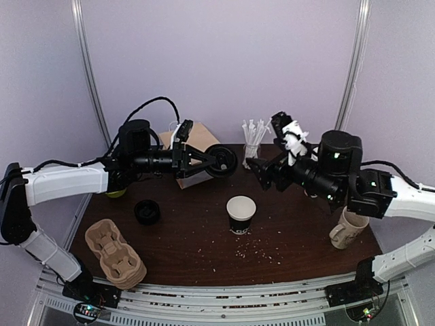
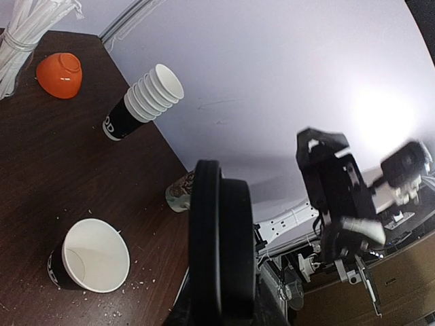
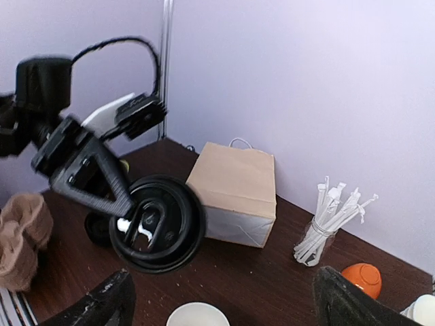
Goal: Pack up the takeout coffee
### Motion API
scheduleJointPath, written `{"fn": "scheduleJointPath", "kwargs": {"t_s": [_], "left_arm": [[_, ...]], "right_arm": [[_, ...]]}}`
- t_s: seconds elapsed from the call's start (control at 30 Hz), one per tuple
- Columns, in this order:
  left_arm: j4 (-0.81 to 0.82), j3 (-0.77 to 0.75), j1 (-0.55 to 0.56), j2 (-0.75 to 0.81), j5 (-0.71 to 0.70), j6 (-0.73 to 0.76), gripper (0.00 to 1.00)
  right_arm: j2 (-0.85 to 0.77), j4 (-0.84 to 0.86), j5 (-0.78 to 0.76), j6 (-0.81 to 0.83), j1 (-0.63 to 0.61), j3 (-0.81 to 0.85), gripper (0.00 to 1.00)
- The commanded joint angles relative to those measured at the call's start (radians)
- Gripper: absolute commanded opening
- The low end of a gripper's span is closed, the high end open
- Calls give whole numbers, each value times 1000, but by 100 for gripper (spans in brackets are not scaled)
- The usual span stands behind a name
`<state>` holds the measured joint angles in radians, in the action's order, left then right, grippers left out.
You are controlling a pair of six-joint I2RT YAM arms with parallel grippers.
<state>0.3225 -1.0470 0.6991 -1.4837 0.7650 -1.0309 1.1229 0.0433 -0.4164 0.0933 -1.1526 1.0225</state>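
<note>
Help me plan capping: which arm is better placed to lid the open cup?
Left, I'd say. The left gripper is shut on the black lid, held up near the open cup; the right gripper is open and empty.

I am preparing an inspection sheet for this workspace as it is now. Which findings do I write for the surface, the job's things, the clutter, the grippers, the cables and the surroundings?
Surface: dark wooden table, crumbs scattered across the middle.
Job's things: black paper cup upright, lidless, mid-table, looks empty; black lid held in the air.
Clutter: brown paper bag, pulp cup carriers, straw jar, cream mug, orange bowl, stack of paper cups, black round item.
Grippers: left gripper shut on the lid's edge; right gripper open, empty.
Cables: black cable loops above the left arm, off the table.
Surroundings: pale lilac walls, metal rail at near edge.
</note>
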Motion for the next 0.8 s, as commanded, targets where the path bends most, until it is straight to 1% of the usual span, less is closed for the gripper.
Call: {"fn": "scheduleJointPath", "kwargs": {"t_s": [0.0, 0.03, 0.13, 0.2, 0.27, 0.33, 0.4, 0.57, 0.77], "left_arm": [[106, 50, -3, 29, 46, 47, 11], [129, 61, -3, 26, 61, 43, 11], [194, 85, 9, 12, 100, 31, 11], [226, 87, 20, 0, 123, 35, 11], [243, 85, 30, -13, 142, 42, 11], [254, 84, 35, -23, 157, 44, 11], [262, 79, 38, -36, 172, 45, 11], [263, 56, 42, -60, 187, 50, 11], [263, 37, 49, -81, 192, 50, 11]], "right_arm": [[-73, 65, 346, -391, 189, -48, 94], [-66, 58, 404, -440, 232, -42, 93], [-7, 1, 654, -557, 354, 0, 91], [15, 39, 781, -621, 399, -12, 88], [27, 120, 900, -692, 436, -48, 88], [41, 183, 978, -753, 459, -71, 88], [59, 211, 1025, -782, 464, -78, 88], [110, 242, 1073, -832, 464, -79, 88], [172, 256, 1123, -862, 464, -74, 82]]}}
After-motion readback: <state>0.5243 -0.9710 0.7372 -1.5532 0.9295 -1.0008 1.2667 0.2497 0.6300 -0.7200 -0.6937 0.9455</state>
